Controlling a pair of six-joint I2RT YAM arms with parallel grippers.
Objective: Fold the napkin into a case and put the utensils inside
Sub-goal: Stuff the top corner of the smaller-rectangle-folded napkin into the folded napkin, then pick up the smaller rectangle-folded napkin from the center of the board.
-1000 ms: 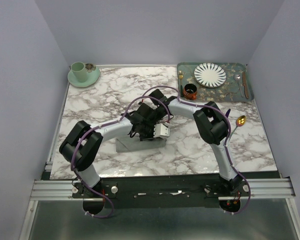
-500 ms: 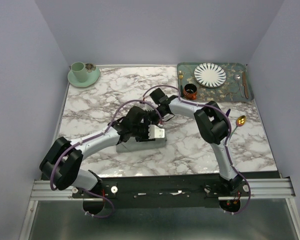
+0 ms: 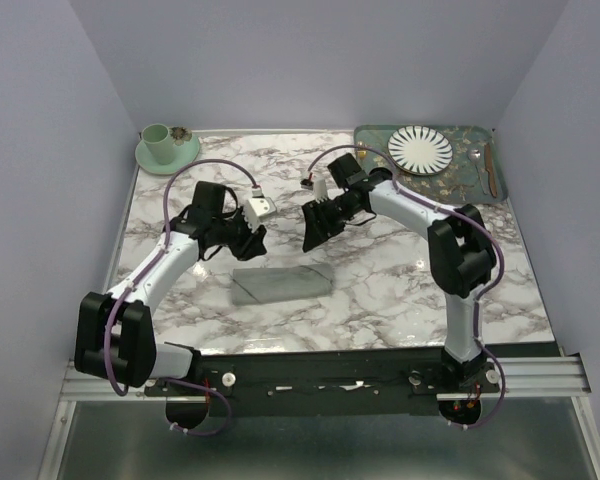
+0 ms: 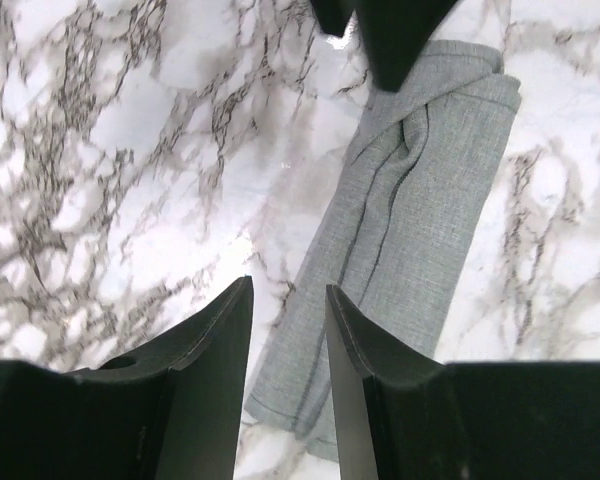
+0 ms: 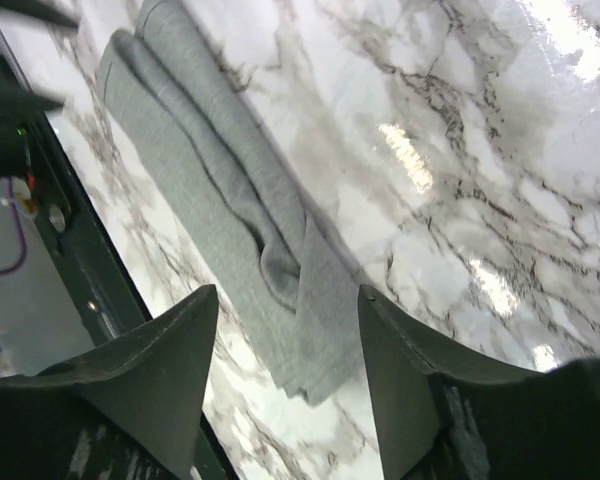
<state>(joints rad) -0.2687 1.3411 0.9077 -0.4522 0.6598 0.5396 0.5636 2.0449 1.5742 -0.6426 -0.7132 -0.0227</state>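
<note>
The left hand (image 4: 288, 335) hangs over the marble desk (image 3: 400, 280) with its two dark fingers (image 4: 215, 350) parted by a narrow gap and nothing between them. In its wrist view, the grey napkin (image 4: 420, 230) lies flat just beyond and to one side of the fingertips, and the cloth's near end runs behind one of them. The napkin is folded into a long narrow strip, with overlapping layers and a twisted crease toward its far end.

The right hand (image 5: 285, 385) stands wider open and is also empty. Its fingers (image 5: 400, 380) frame the same strip of cloth below, and a loose flap shows along the strip's middle.

From above, the two hands face each other over the middle of the desk, left hand (image 3: 248, 240) and right hand (image 3: 313, 228), both clear of the cloth. The napkin (image 3: 280, 284) rests between them and a little nearer the arms' bases, its long side running left to right and slightly tilted.

At the far left corner a green cup (image 3: 157, 142) stands on a saucer (image 3: 185, 158). At the far right a green patterned tray (image 3: 475, 132) carries a striped plate (image 3: 420, 148), a silver spoon (image 3: 475, 165) and a brown-handled knife (image 3: 491, 170).
</note>
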